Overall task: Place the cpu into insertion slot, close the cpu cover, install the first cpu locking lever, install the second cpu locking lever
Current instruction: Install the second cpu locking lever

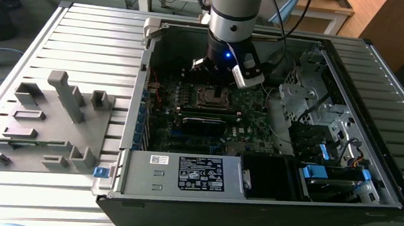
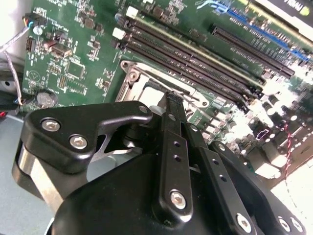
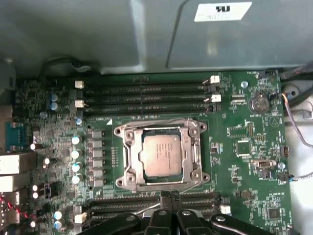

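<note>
Inside the open computer case [image 1: 368, 172], the cpu [image 3: 162, 154] sits in the insertion slot [image 3: 128, 172] with the cpu cover [image 3: 195, 147] framing it. At the socket's 6 o'clock edge, the gripper [image 3: 169, 197] has its fingers pressed together, seemingly for lever work.

1. One cpu [image 3: 162, 155] sat in one insertion slot [image 3: 128, 178], with one cpu cover [image 3: 197, 155] framing it, in the first wrist view.
2. Eight long black memory slots [image 3: 144, 97] lay in two groups of four (one group either side of the socket).
3. One round coin cell [image 3: 257, 102] was on the circuit board [image 3: 244, 186].
4. One gripper [image 3: 169, 195] was visible.
5. One grey fixture block [image 1: 44, 128] stood beside one computer case [image 1: 267, 203] in the exterior view.
</note>
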